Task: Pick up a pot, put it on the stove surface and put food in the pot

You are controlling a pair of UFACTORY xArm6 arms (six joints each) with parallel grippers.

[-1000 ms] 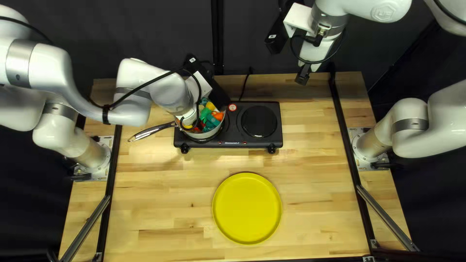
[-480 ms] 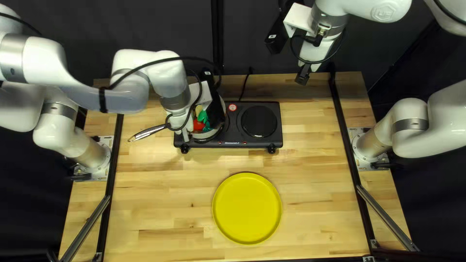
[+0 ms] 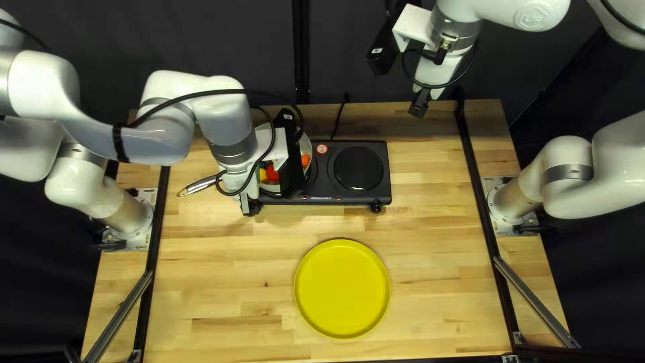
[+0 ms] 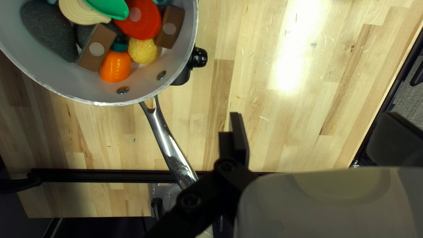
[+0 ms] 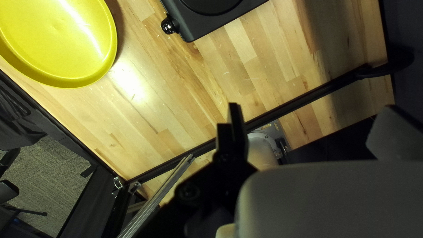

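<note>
Resting on the left burner of the stove point(image 3: 327, 176), pot point(image 4: 66, 82) filled with toy food point(image 4: 142, 23), handle point(image 4: 167, 145) jutting over the desk point(image 3: 227, 282); left tool point(image 3: 247, 205) near that handle, closed, empty; right tool point(image 3: 418, 108) raised, likewise closed, empty.

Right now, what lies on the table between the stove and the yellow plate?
Nothing. In the top left view, the stretch of table between the stove and the yellow plate is bare wood.

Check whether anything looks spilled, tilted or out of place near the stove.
Nothing stands out. The pot sits upright on the left burner of the stove, the food is inside it, and none lies on the table.
</note>
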